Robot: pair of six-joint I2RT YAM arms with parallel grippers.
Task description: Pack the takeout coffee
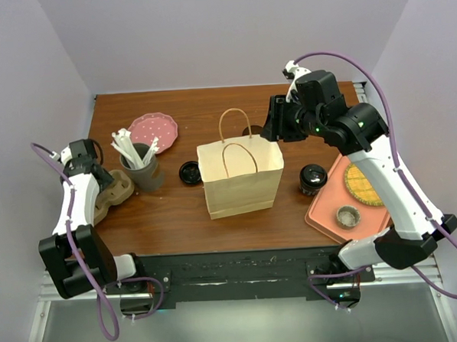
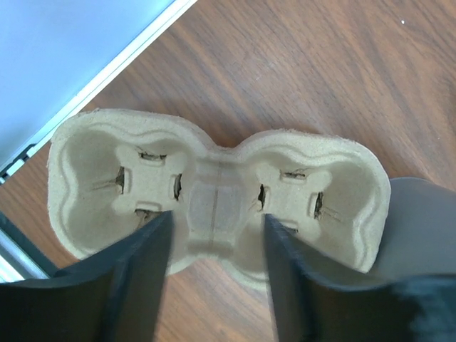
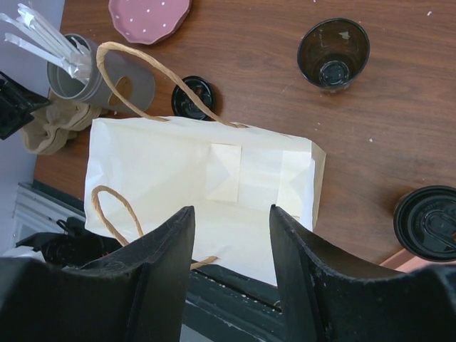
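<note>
Looks pre-grasp: right pincer [image 3: 230, 214] spread above bag [image 3: 157, 164], left pincer [image 2: 217, 217] spread over carrier [image 2: 214, 189], both empty; coffee [image 1: 312, 179] centre-right on tabletop [image 1: 210, 103], you'd grab the carrier next

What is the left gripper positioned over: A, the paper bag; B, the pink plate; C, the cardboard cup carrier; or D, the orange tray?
C: in the left wrist view the left gripper is open, its fingers framing the middle of the cardboard cup carrier.
</note>
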